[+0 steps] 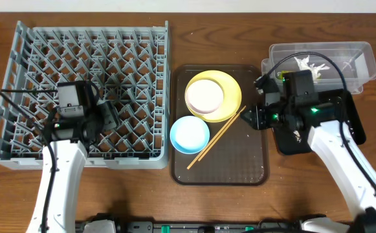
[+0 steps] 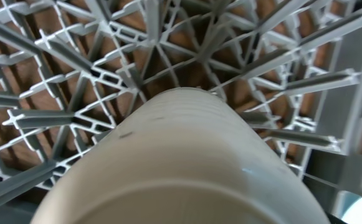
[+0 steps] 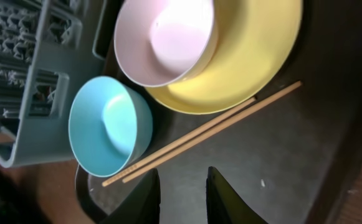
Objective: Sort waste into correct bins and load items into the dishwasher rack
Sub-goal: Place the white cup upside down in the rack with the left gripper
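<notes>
The rack [image 1: 26, 39] is grey, the plate [image 1: 232, 103] yellow, one bowl [image 1: 189, 134] light blue

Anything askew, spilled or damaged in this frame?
Nothing spilled or broken. Only the chopsticks lie slantwise on the brown tray, beside the yellow plate and the blue bowl.

Table [image 1: 149, 200]: brown wood-grain top, level. A pale strip [image 1: 175, 3] runs along its far edge; what it is cannot be told.

Serving tray [image 1: 239, 158]: dark brown, rectangular, with rounded corners and a raised rim. It lies flat at the table's centre, long sides running front to back. Surface matt and finely textured. The right wrist view shows one small pale speck [image 3: 261, 182] on it.
</notes>
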### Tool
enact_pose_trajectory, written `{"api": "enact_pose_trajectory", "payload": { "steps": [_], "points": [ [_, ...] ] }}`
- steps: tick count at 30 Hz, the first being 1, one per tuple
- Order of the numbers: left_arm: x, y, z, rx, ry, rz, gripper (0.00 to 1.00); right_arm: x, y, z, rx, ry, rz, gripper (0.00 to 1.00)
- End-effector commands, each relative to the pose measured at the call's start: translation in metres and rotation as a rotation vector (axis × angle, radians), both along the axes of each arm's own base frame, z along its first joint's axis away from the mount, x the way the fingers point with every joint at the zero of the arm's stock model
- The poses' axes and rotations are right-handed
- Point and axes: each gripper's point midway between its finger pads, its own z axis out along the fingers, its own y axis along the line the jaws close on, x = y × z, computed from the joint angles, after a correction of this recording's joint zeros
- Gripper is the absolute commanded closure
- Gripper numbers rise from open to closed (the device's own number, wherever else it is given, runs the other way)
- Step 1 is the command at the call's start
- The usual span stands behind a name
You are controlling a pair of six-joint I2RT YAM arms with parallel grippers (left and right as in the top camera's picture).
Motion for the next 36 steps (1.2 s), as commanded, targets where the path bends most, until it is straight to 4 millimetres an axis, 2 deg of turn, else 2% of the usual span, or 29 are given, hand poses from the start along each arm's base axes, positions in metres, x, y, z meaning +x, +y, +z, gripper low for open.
{"api": "enact_pose_trajectory", "payload": {
  "steps": [1,10,16,21,26,30,36],
  "points": [
    [0.003,0.009,-0.006,0.042,0.035,0.006,0.66,0.004,-0.002,0.021,-0.024,-0.085,0.005,0.77],
    [-0.004,0.006,-0.043,0.013,0.176,0.002,0.64,0.004,-0.008,0.028,-0.050,-0.113,-0.016,0.76],
    [-0.007,0.006,-0.049,0.010,0.205,0.002,0.36,0.004,-0.008,0.028,-0.051,-0.111,-0.016,0.74],
    [-0.008,0.006,-0.049,0.010,0.205,0.002,0.23,0.003,-0.008,0.027,-0.051,-0.110,-0.016,0.73],
    [-0.007,0.006,-0.044,0.012,0.189,0.002,0.16,0.003,-0.009,0.027,-0.054,-0.107,-0.017,0.71],
    [-0.006,0.006,-0.032,0.017,0.147,0.003,0.08,0.003,-0.011,0.026,-0.059,-0.105,-0.021,0.69],
    [-0.006,0.004,-0.006,0.015,0.059,-0.002,0.07,0.003,-0.011,0.026,-0.059,-0.105,-0.022,0.67]
  ]
}}
